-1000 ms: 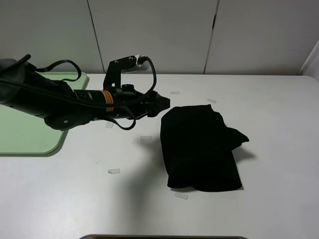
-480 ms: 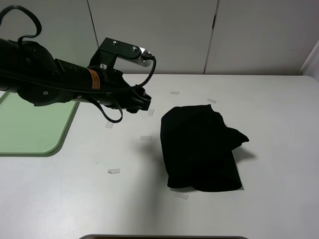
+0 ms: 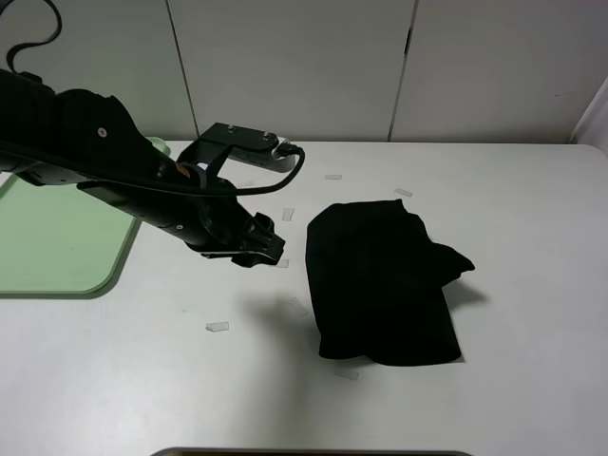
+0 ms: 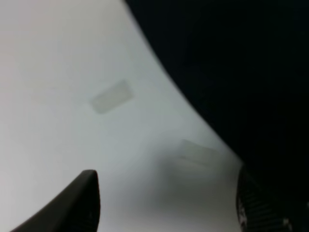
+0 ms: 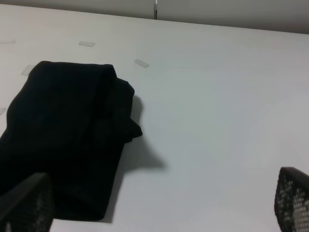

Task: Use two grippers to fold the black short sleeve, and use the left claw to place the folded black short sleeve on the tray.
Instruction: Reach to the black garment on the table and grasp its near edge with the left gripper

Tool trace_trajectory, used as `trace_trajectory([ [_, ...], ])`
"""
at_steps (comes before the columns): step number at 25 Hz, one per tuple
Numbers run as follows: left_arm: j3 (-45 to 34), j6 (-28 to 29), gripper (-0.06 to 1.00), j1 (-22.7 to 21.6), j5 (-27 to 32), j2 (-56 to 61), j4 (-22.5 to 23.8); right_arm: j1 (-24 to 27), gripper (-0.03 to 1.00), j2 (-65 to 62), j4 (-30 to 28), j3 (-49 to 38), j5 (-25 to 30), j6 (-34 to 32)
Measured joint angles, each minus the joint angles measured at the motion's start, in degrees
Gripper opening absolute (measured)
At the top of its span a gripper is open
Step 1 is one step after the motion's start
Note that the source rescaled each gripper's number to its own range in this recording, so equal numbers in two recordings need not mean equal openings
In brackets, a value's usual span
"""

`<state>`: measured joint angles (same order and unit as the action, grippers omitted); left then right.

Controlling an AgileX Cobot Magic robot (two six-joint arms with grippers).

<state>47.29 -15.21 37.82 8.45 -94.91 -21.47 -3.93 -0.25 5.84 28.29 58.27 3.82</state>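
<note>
We see the black shirt (image 3: 385, 283) folded into a rumpled bundle right of centre on the table (image 3: 142, 380). Our left end effector (image 3: 269, 249) hovers open beside it; the right end effector (image 5: 159, 212) gapes wide.

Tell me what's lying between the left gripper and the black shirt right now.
Only bare white table and a small clear strip separate the left gripper from the black short sleeve; the left wrist view shows it.

The left gripper (image 4: 166, 205), jaws apart, hangs over white table (image 4: 58, 58) beside the black short sleeve (image 4: 241, 63).
</note>
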Motion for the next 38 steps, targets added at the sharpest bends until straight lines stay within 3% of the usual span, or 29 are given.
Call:
trace_trajectory([
  [1, 0.0, -4.8, 0.60, 0.0, 0.6, 0.0, -5.1, 0.0, 1.00, 0.0, 0.0, 0.0, 0.0, 0.0],
  [2, 0.0, -4.8, 0.60, 0.0, 0.6, 0.0, -5.1, 0.0, 1.00, 0.0, 0.0, 0.0, 0.0, 0.0],
  [3, 0.0, -9.3, 0.60, 0.0, 0.9, 0.0, -9.3, 0.0, 1.00, 0.0, 0.0, 0.0, 0.0, 0.0],
  [4, 0.0, -16.1, 0.61, 0.0, 1.4, -0.2, -18.3, 0.0, 1.00, 0.0, 0.0, 0.0, 0.0, 0.0],
  [7, 0.0, -27.7, 0.61, -0.4, 2.3, -2.2, -33.5, 0.0, 1.00, 0.0, 0.0, 0.0, 0.0, 0.0],
  [8, 0.0, -27.7, 0.61, -0.4, 2.3, -2.2, -33.5, 0.0, 1.00, 0.0, 0.0, 0.0, 0.0, 0.0],
  [10, 0.0, -34.9, 0.61, -0.7, 2.4, -4.4, -41.3, 0.0, 1.00, 0.0, 0.0, 0.0, 0.0, 0.0],
  [11, 0.4, -40.9, 0.63, -0.7, 1.9, -6.8, -47.6, 0.0, 1.00, 0.0, 0.0, 0.0, 0.0, 0.0],
  [13, 1.2, -45.8, 0.63, -0.7, 1.9, -8.3, -51.7, 0.0, 1.00, 0.0, 0.0, 0.0, 0.0, 0.0],
  [18, 2.0, -50.3, 0.64, -0.7, 2.5, -8.7, -54.0, 0.0, 1.00, 0.0, 0.0, 0.0, 0.0, 0.0],
  [38, 2.0, -50.5, 0.64, -0.7, -2.0, -8.7, -53.9, 0.0, 1.00, 0.0, 0.0, 0.0, 0.0, 0.0],
])
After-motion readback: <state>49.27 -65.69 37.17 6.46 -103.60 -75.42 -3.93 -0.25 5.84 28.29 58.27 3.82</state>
